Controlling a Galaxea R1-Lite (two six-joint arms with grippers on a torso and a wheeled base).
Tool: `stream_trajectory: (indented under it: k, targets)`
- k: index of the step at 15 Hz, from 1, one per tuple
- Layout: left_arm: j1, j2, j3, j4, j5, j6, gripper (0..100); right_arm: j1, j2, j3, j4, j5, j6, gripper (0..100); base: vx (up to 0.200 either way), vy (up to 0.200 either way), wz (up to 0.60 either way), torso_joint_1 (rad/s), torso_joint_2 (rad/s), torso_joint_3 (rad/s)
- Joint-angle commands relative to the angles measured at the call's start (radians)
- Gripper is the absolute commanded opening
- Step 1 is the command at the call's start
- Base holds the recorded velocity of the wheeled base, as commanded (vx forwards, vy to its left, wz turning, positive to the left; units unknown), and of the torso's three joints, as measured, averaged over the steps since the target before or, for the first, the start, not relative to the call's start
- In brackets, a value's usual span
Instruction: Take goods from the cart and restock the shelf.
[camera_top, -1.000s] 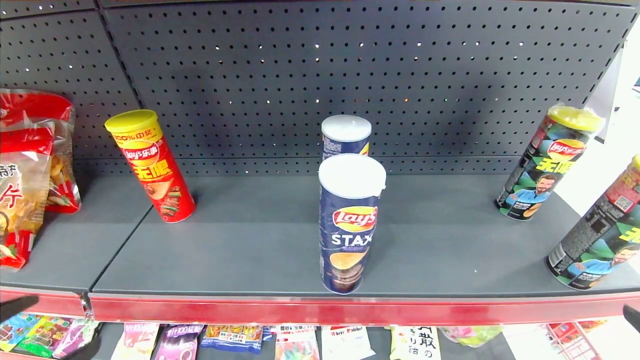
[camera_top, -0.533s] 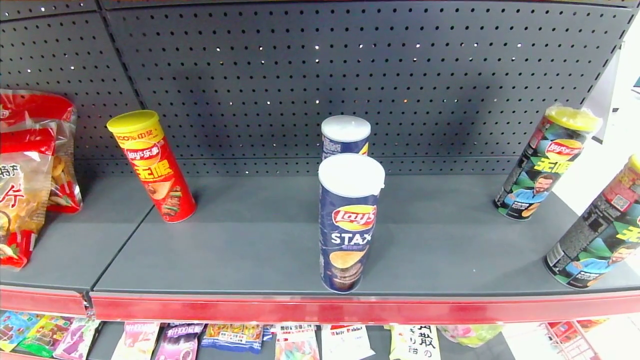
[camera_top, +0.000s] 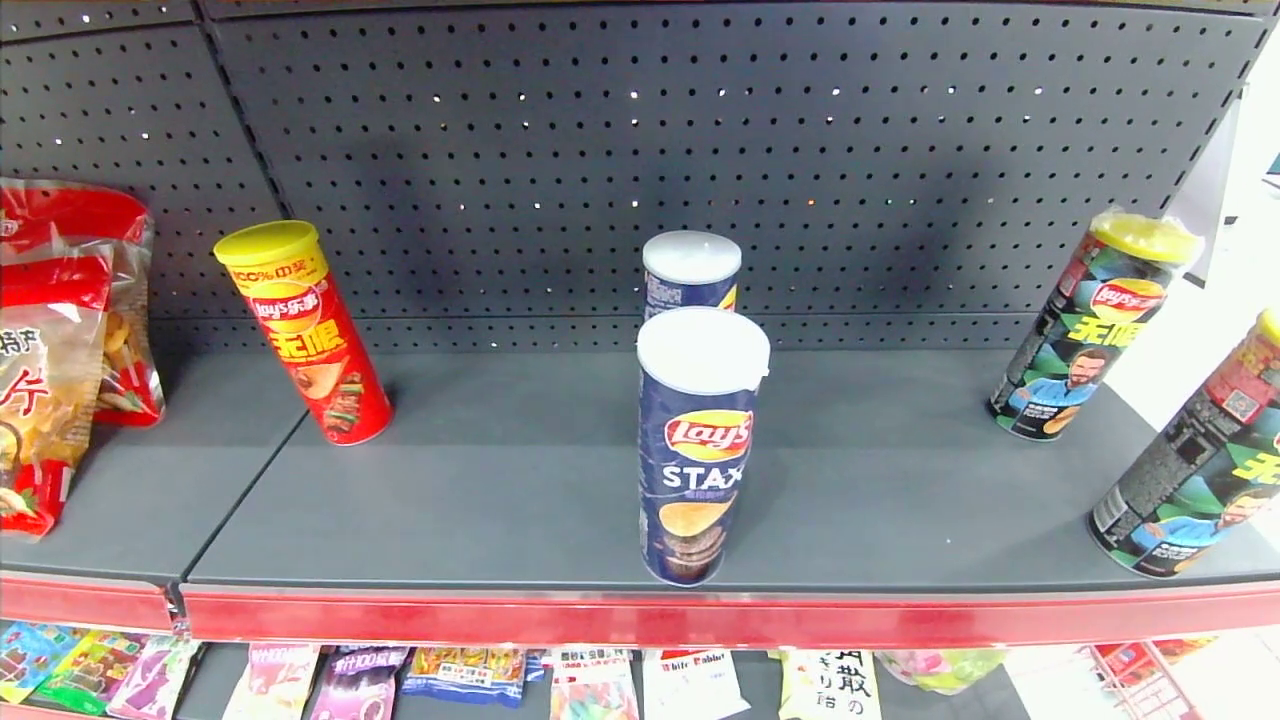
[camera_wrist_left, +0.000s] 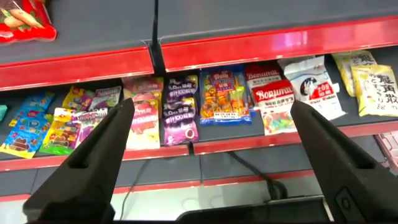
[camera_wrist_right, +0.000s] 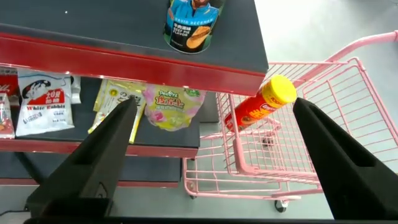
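— How are the arms held?

— Both are low, in front of the shelving. The left gripper (camera_wrist_left: 211, 104) faces the lower shelf (camera_wrist_left: 261, 140) and its row of packets (camera_wrist_left: 217, 93). Its two dark fingers are spread wide with nothing between them. The right gripper (camera_wrist_right: 214, 101) is just as wide apart and just as empty. It looks down past the right end of the upper shelf (camera_wrist_right: 93, 28) toward the pink cart (camera_wrist_right: 348, 124).

— And the goods to be moved?

— A red can with a yellow lid (camera_wrist_right: 261, 102) lies tilted inside the cart, near the shelf's end and apart from both grippers. Up on the shelf, a front blue can (camera_top: 697, 445) stands upright near the red front rail (camera_top: 640, 615). A red can (camera_top: 303, 333) stands well to its left. Two green-and-black cans stand to the right, the far one (camera_top: 1090, 330) further back and the near one (camera_top: 1190, 470) close to the edge.

— What is hard to make out?

— The rear blue can (camera_top: 691, 272) sits directly behind the front one, so just its white lid and a strip of label show. The near green-and-black can is cut off by the frame edge, and so are the snack bags (camera_top: 50, 350) at the far left. From the right wrist, the can at the shelf's end shows no more than its lower part. The cart runs out of frame — I cannot tell what else it holds.
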Motion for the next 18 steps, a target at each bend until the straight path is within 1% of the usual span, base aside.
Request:
stream_trajectory:
  k: [1,3,5,8,9,11,13,18]
  targets:
    - [0.000,0.002,0.005,0.000,0.000,0.001,100,0.001,0.001,0.006,-0.001,0.000,0.001,100,-0.200,0.000,0.00,0.007,0.01,0.002]
    - [-0.001,-0.007,0.010,0.000,-0.001,0.002,100,0.001,-0.005,0.011,-0.001,0.000,-0.001,100,-0.200,0.000,0.00,0.015,0.00,0.000]
    - [-0.001,-0.016,0.022,0.000,-0.001,0.015,100,0.001,-0.005,0.017,-0.001,0.002,-0.001,100,-0.200,0.000,0.00,-0.007,-0.01,0.005]
    - [-0.001,-0.042,0.047,-0.003,-0.001,0.059,100,0.001,-0.005,0.020,-0.001,0.002,-0.001,100,0.000,0.000,0.00,0.000,0.00,0.000]
    - [-0.001,-0.051,0.048,-0.001,-0.001,0.061,100,0.001,-0.005,0.020,-0.001,0.002,-0.001,100,0.000,0.000,0.00,0.000,0.00,0.000]
    - [-0.001,-0.054,0.065,-0.014,-0.001,0.061,100,0.002,-0.005,0.020,-0.001,0.003,-0.001,100,0.000,-0.200,0.00,0.017,0.00,0.000]
    - [-0.001,-0.051,0.084,-0.063,-0.001,0.062,100,0.002,-0.005,0.026,-0.001,0.005,-0.001,100,0.000,-0.200,0.00,0.002,0.00,0.002]
    - [-0.003,-0.047,0.085,-0.069,-0.001,0.062,100,0.004,-0.005,0.037,-0.001,0.011,-0.002,100,0.000,-0.200,0.00,0.008,0.00,0.002]
